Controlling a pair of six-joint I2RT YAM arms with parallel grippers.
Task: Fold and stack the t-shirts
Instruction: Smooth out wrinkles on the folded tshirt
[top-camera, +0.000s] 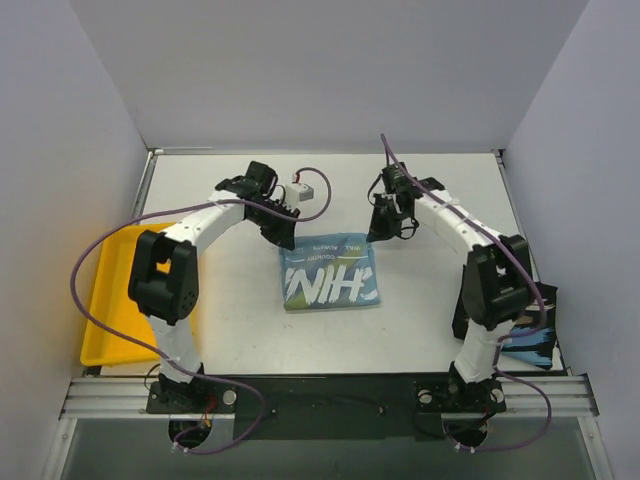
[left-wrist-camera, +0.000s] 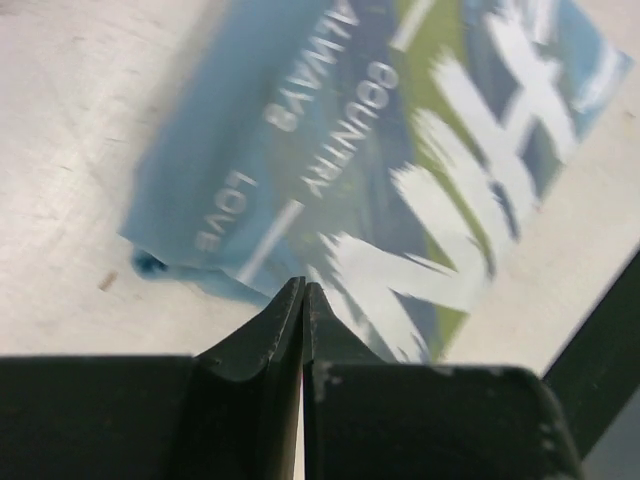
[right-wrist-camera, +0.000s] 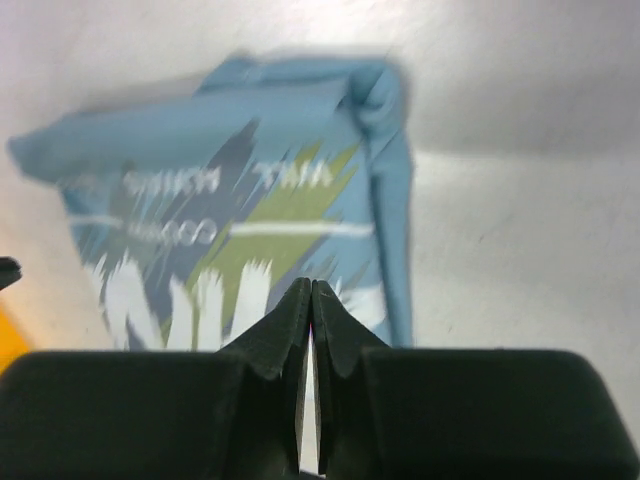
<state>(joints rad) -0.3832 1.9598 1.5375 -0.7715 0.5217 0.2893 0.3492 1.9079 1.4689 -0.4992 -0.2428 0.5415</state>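
Just beside both pairs of closed, empty jaws lies the folded light blue t-shirt (top-camera: 331, 272)

Bare table (top-camera: 240, 330) is seen around the folded blue t-shirt (top-camera: 331, 272) at centre frame. The left edge is blocked by a yellow tray (top-camera: 105, 330), the lower right by a black t-shirt (top-camera: 548, 315).

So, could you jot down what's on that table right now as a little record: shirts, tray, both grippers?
blue t-shirt: folded into a rectangle, print up, middle of the table
black t-shirt: right edge, partly hidden behind the right arm
yellow tray: left edge
left gripper: shut, holding nothing, by the blue shirt's far left corner
right gripper: shut, holding nothing, by its far right corner
stack: not yet made, shirts apart
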